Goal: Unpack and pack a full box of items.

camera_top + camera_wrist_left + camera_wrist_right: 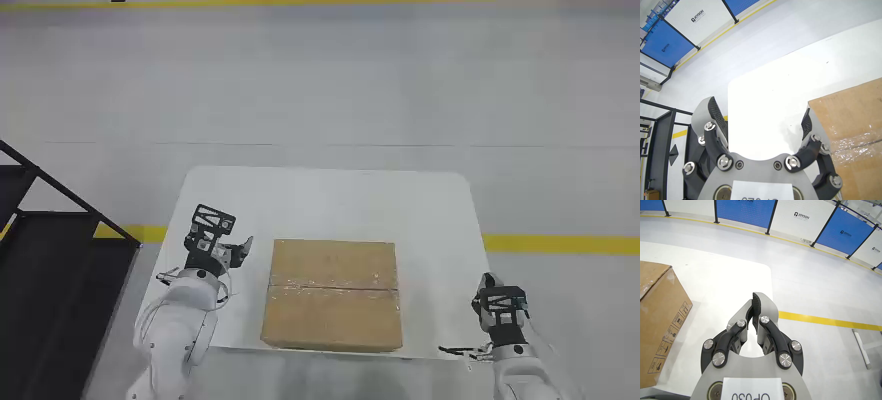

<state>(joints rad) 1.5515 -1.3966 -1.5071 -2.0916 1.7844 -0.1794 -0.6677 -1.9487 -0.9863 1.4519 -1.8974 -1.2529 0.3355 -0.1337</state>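
One brown cardboard box, its top seam glossy with clear tape, is sitting at the smooth white round-cornered counter's front edge. Left fingers, ribbed black pads, are gaping open just beside it. Right fingers are pressing shut by the right edge, well apart.

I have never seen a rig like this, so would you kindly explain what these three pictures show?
It is a two-armed robot at a white table. One picture looks down from above its arms; the other two come from cameras on its wrists. A cardboard box, its flaps closed under clear tape, stands on the table. The left claw is open beside the box; the right claw is shut, near the table's edge on the box's other side. Neither holds anything.
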